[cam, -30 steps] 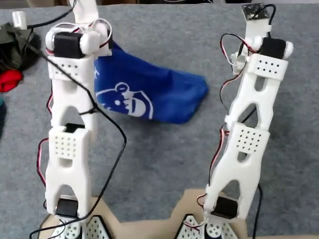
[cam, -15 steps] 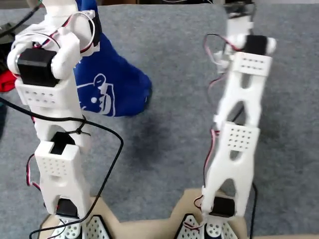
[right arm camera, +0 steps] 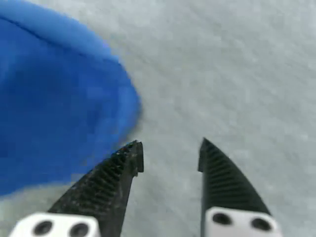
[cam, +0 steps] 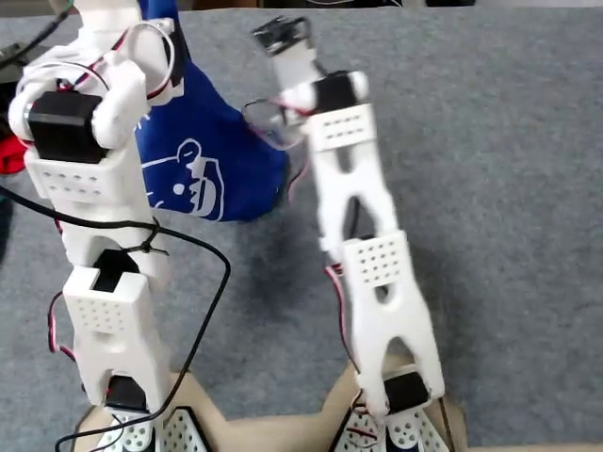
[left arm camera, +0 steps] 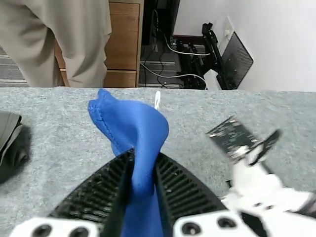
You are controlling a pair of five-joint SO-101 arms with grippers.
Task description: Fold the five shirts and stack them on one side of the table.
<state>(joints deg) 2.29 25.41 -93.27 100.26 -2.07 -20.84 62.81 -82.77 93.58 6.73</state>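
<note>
A blue shirt (cam: 212,160) with a white print hangs bunched at the left of the grey table, lifted at its far end. My left gripper (left arm camera: 140,170) is shut on a fold of the blue shirt (left arm camera: 133,133), which sticks up between its black fingers. My right gripper (right arm camera: 170,153) is open just above the table, its fingers beside the blue shirt's (right arm camera: 54,108) rounded edge, with nothing between them. In the high view the right arm (cam: 344,160) leans left toward the shirt.
Dark green cloth (left arm camera: 10,143) and a red garment (cam: 9,155) lie at the table's left edge. A person in beige clothes (left arm camera: 54,39) stands behind the table. Bare grey cloth covers the table's right half (cam: 490,188).
The left arm pulled the blue shirt left and up, bunching it. The right arm swung from the far right over to the shirt's edge.
</note>
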